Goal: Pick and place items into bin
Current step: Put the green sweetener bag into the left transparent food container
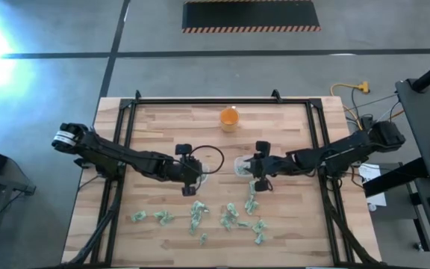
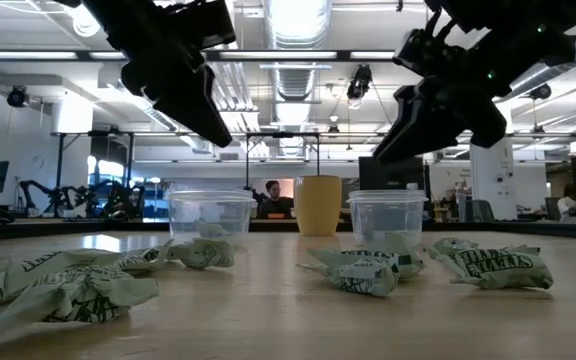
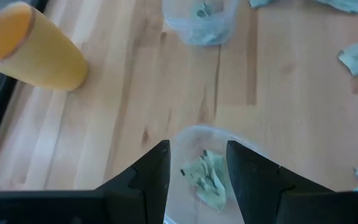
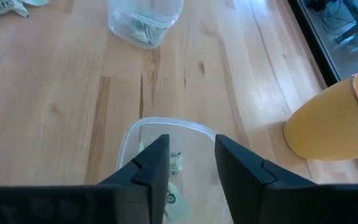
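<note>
Several pale green and whitish wrinkly items (image 1: 228,218) lie scattered on the near part of the wooden table, large in the low view's foreground (image 2: 68,285). Two clear plastic tubs stand mid-table. My left gripper (image 1: 193,178) hovers open over the left tub (image 3: 213,140), which has a green item (image 3: 207,179) inside. My right gripper (image 1: 258,173) hovers open over the right tub (image 4: 166,129), which also holds an item (image 4: 175,160). In the low view both grippers (image 2: 206,118) (image 2: 400,140) hang above the tubs (image 2: 211,215) (image 2: 388,214) without touching them.
An orange cup (image 1: 229,118) stands upright near the table's far edge, behind the tubs (image 2: 319,204). A black frame (image 1: 200,101) runs along the table's far edge and sides. Bare wood lies between the tubs and the cup.
</note>
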Robot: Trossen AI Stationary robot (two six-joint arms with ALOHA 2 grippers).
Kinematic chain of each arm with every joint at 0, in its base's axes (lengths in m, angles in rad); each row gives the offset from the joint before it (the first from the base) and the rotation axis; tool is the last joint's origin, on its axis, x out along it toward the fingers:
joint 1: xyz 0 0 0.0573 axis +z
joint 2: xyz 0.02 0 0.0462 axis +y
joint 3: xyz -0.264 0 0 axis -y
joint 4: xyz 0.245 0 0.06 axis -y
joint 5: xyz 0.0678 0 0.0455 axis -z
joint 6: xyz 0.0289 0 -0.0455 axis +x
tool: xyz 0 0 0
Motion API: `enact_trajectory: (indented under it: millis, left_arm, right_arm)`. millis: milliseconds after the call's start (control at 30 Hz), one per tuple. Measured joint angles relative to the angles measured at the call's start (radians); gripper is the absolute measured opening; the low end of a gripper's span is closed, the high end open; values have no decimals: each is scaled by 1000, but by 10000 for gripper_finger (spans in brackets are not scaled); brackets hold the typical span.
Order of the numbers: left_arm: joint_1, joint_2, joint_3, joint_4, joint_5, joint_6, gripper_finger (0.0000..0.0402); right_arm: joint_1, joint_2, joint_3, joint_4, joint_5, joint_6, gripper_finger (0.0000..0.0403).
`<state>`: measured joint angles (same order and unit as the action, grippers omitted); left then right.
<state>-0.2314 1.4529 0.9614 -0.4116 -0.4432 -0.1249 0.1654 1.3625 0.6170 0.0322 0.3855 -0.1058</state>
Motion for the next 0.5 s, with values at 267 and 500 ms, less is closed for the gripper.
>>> enact_trajectory:
  millis: [267, 500]
  left_arm:
    - [-47, -55, 35, -192, 45, -175, 141]
    - [-170, -82, 62, -371, 104, -401, 141]
  right_arm:
    - [0, -21, 0, -33, 0, 2, 132]
    - [0, -21, -6, -46, -10, -2, 122]
